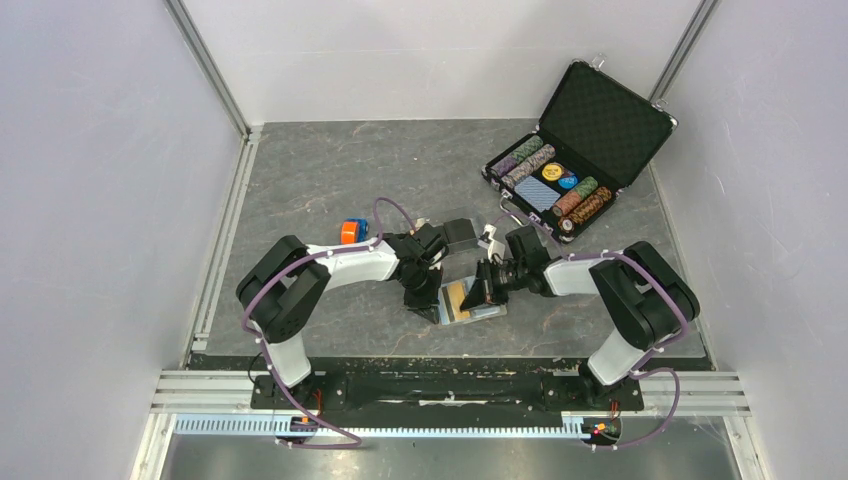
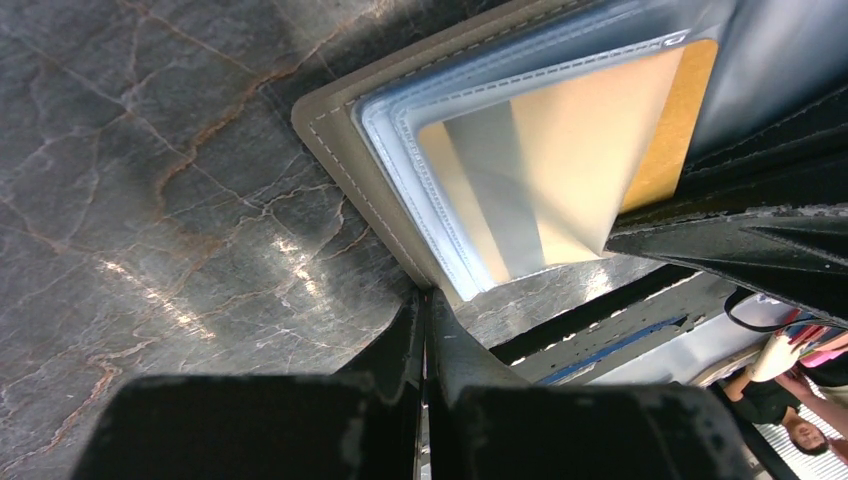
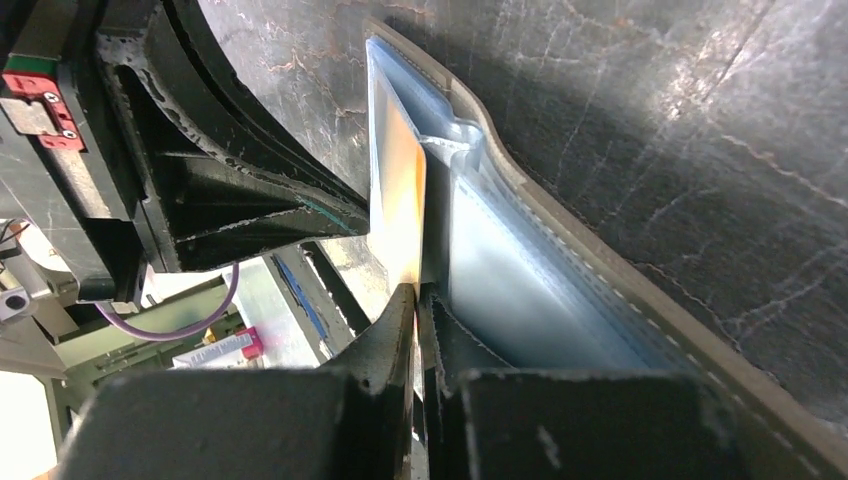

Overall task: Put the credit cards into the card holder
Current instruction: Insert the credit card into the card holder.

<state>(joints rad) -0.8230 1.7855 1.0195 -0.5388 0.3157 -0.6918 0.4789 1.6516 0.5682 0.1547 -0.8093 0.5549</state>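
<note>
Right wrist: right claw [image 3: 418,300] pinches orange card [image 3: 400,200] at card holder [image 3: 560,300] (left claw [image 2: 427,305] closed).

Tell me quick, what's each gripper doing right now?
Left gripper: closed, tips at the card holder's edge; a grip cannot be told.
Right gripper: closed on the orange-tan card's edge.

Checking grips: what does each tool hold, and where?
Right tool pinches the orange card by its near edge. Left tool is shut beside the card holder; a grip cannot be told.
</note>
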